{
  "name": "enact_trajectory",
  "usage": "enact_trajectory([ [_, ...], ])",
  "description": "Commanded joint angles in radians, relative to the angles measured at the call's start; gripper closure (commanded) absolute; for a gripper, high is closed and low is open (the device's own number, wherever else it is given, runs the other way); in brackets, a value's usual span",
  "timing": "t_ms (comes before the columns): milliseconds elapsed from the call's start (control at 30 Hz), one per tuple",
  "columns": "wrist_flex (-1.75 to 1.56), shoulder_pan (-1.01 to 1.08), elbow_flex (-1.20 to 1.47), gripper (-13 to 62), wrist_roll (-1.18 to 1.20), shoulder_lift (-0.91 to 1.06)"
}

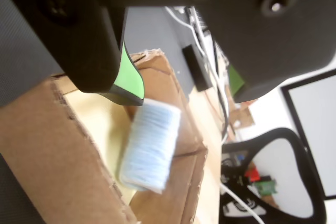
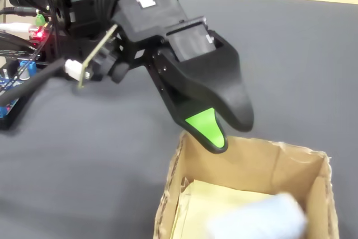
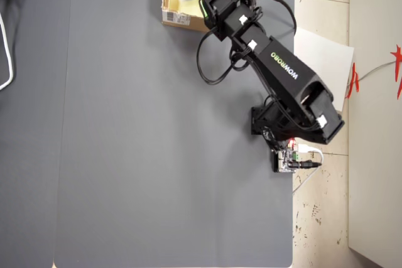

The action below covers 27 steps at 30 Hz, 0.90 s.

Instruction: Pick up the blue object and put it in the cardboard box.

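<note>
Gripper (image 2: 226,130): released, jaws parted, poised above the cardboard box (image 2: 173,177). Blue object (image 1: 149,145): pale blue block, blurred, inside the box and clear of both jaws. Box stands at the far edge of the grey tabletop (image 3: 144,142) in the overhead view.

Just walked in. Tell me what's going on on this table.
A small black robot arm reaches across a dark grey mat to a cardboard box at its far edge. Its gripper, with green pads, hangs open just above the box. The pale blue object is free of the jaws, blurred in the wrist view, and is inside the box, apparently just let go. The placing looks all but done.
</note>
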Motion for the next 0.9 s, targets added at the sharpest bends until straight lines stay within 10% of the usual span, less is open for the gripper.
enact_trajectory([
  [0,-0.017,-0.014,-0.081,17.0,0.031,0.04],
  [867,-0.04,-0.477,0.314,17.0,0.084,0.477],
])
